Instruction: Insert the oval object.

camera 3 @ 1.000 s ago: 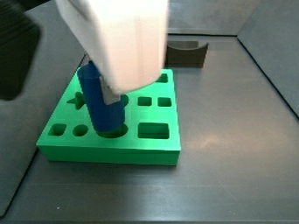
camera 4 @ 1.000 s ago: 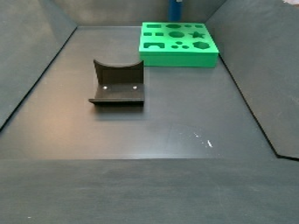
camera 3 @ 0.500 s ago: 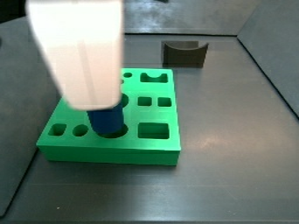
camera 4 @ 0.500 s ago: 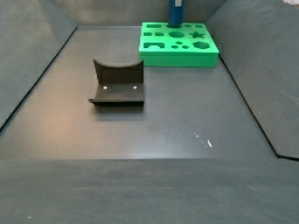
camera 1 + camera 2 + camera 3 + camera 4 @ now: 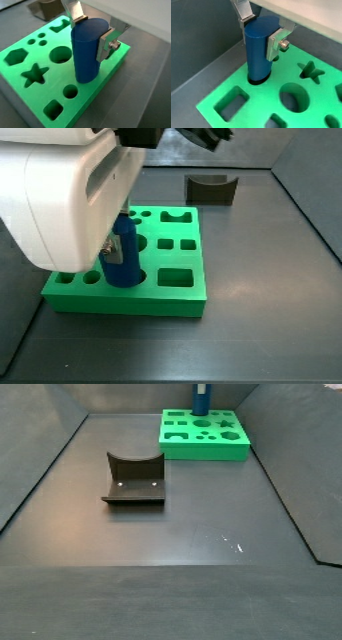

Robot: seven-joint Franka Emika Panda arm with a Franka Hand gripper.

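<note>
Since a second earlier, the arm has swung round and come lower: the oval object (image 5: 89,50), one blue peg, is kept upright, its long axis vertical, between the gripper (image 5: 93,31) plates closed on its upper part. Its foot is at the mouth of a hole in one green board (image 5: 304,107). One dark block (image 5: 134,479) lies well apart.

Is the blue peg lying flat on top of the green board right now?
No. In a wrist view the blue peg stands upright between the gripper fingers, its lower end at the mouth of a hole of the green board.
</note>
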